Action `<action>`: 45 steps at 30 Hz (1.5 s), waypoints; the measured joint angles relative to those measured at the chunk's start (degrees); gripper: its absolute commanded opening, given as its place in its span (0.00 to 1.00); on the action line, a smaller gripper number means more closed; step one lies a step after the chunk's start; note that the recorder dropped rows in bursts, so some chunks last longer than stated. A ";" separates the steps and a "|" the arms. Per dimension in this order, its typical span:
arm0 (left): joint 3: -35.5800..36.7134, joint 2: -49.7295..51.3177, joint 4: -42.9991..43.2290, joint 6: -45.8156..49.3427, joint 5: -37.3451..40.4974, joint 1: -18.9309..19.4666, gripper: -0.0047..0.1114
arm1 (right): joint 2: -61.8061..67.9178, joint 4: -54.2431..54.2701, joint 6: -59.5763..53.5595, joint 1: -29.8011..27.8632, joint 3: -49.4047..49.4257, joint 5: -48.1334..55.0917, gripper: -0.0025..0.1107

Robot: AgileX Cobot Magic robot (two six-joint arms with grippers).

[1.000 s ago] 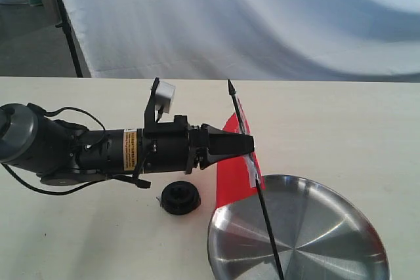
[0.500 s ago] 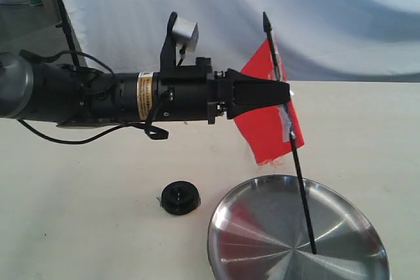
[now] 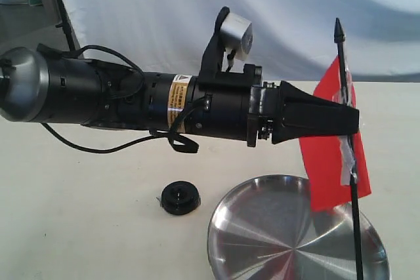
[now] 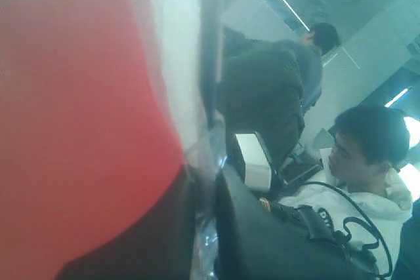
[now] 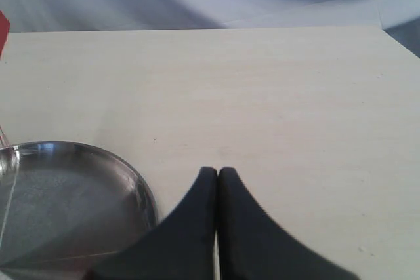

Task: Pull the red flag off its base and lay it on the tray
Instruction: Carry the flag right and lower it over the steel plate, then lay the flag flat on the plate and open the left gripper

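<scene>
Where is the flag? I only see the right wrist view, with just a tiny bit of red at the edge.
Observer: The left fingers are pinching the flag in the air, near the tray.
Operator: Is it off the base?
Observer: Yes. The base sits by itself, left of the tray in the exterior view.
Operator: Is the flag standing up?
Observer: Nearly upright, with the pointed end up.
</scene>
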 measured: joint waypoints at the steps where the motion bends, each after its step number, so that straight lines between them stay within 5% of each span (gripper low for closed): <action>1: 0.00 0.00 0.44 -1.04 0.01 -0.11 0.04 | 0.00 0.00 0.00 0.00 0.00 0.00 0.02; 22: 0.00 15.80 5.34 -6.18 2.81 -0.11 0.04 | 0.00 0.00 0.00 0.00 0.00 0.00 0.02; 26: 0.00 19.19 5.14 -5.95 8.32 -0.11 0.04 | 0.00 0.00 0.00 0.00 0.00 0.00 0.02; 41: 0.00 21.60 -3.36 -5.17 16.04 -0.11 0.04 | 0.00 0.00 0.00 0.00 0.00 0.00 0.02; 43: -0.16 21.73 -5.43 -5.17 17.63 -0.11 0.07 | 0.00 0.00 0.00 0.00 0.00 0.00 0.02; 45: -0.78 21.73 -5.43 -5.17 18.03 -0.11 0.21 | 0.00 0.00 0.00 0.00 0.00 0.00 0.02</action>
